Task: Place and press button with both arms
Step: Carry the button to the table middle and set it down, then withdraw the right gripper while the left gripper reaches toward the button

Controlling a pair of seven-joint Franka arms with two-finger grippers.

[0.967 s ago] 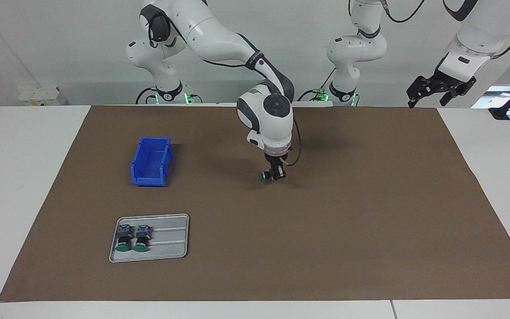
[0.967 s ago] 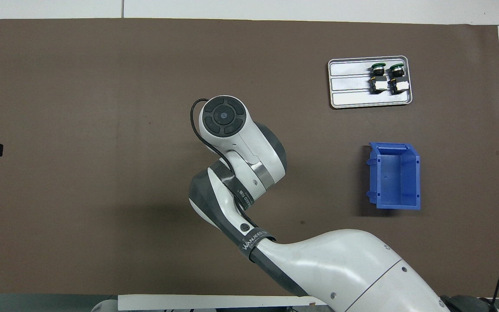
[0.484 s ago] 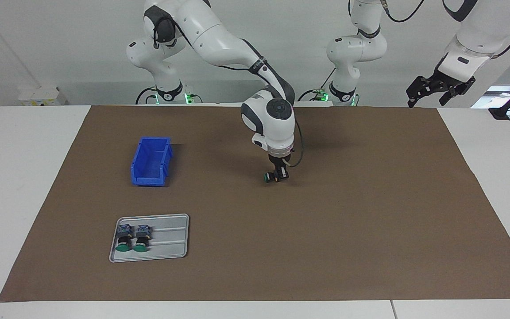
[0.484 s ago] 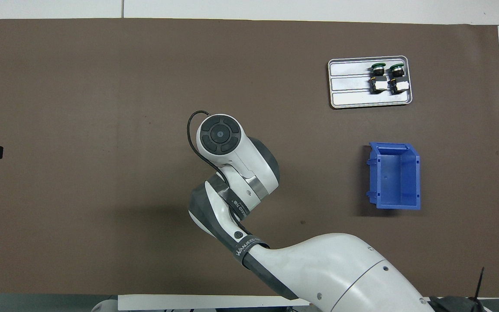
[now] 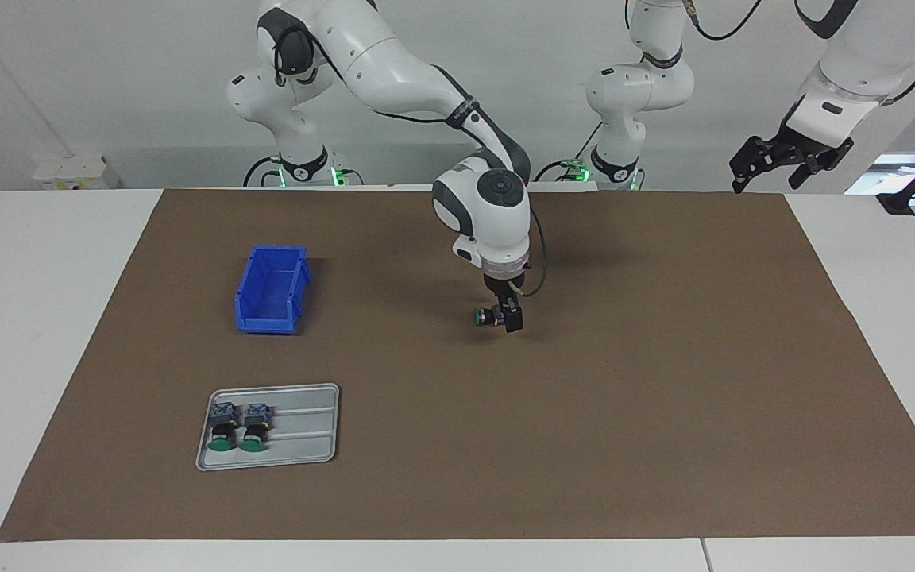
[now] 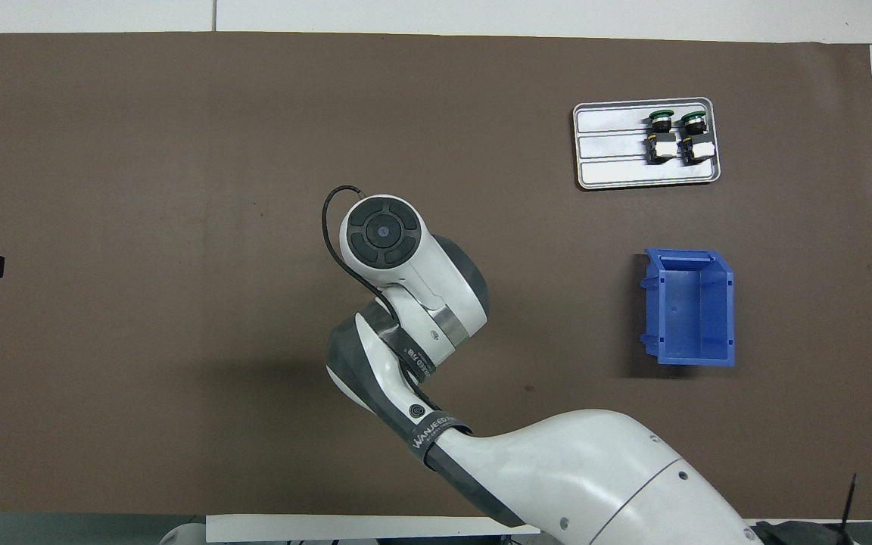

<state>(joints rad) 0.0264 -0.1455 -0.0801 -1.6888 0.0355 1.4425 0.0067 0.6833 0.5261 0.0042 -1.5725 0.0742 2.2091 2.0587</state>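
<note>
Read the overhead view as a clock, twelve o'clock farthest from the robots and the dial's centre at the middle of the brown mat (image 5: 624, 397) that covers the white tabletop (image 5: 28, 318).

Out at nine o'clock, the left gripper (image 5: 767, 181) hangs high in the air over the left arm's end of the tabletop. Its fingers are spread apart with nothing between them, and the arm waits there.

Close to the dial's centre, a touch toward eleven o'clock, the right arm (image 6: 383, 231) bends down over the mat and its wrist hides the gripper from above. From the facing view, the right gripper (image 5: 505, 319) points straight down, very low over the mat. Its fingers are opening wide around the black body of the button (image 5: 483, 317). The button lies on its side between them, green cap aimed at three o'clock, toward the right arm's end.

At three o'clock stands a blue bin (image 5: 271, 290), open side up.

At two o'clock, farther from the robots than the bin, a grey tray (image 5: 306, 425) lies flat. Two more buttons (image 5: 251, 425) rest side by side on it, at the tray's end toward the right arm's side, green caps pointing to twelve o'clock.
</note>
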